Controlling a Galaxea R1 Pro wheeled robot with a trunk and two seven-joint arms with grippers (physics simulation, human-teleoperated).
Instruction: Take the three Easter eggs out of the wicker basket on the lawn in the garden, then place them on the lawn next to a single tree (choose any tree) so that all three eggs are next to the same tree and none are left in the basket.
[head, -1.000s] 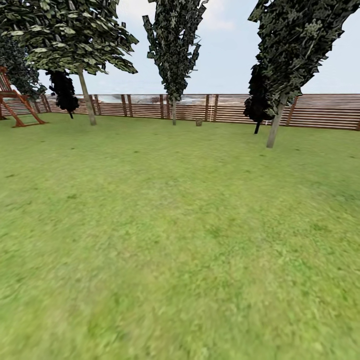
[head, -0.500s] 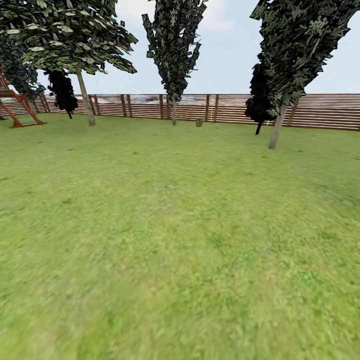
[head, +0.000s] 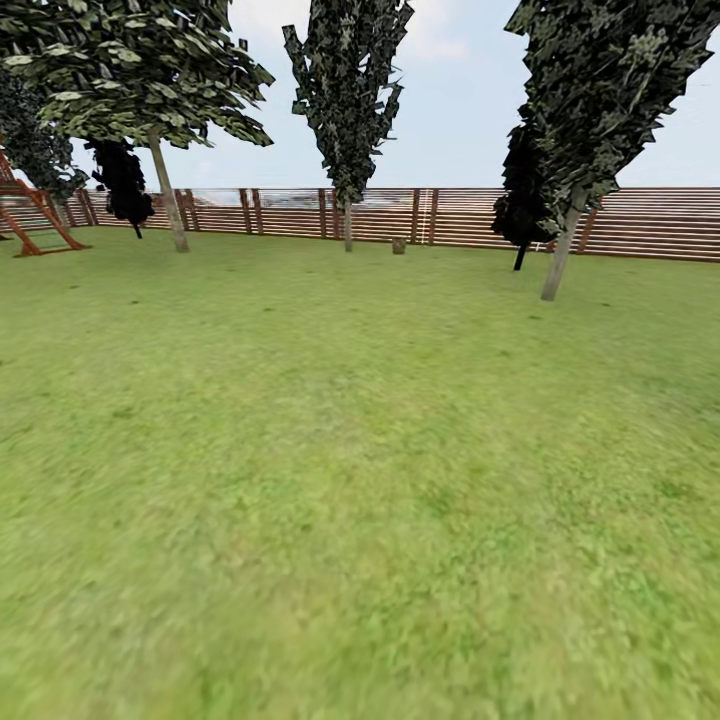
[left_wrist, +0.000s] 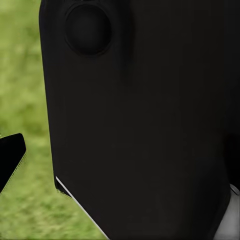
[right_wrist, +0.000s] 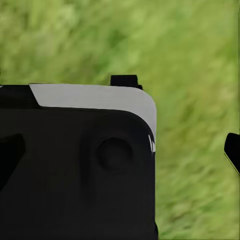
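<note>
In the near field, mottled lawn spans the head view, and each wrist view shows dark robot housing over grass; the opening of the left tool and the right tool cannot be determined, and nothing is seen held in either. At the far side of the garden, a small brownish object stands before the slat fence, just right of the centre tree; it is probably the wicker basket, too small to confirm, and no eggs are discernible. That object lies well ahead and slightly right of centre, so neither arm is clearly nearer, and the base presumably must drive forward before any reach.

Slatted wooden fence, pale sky
</note>
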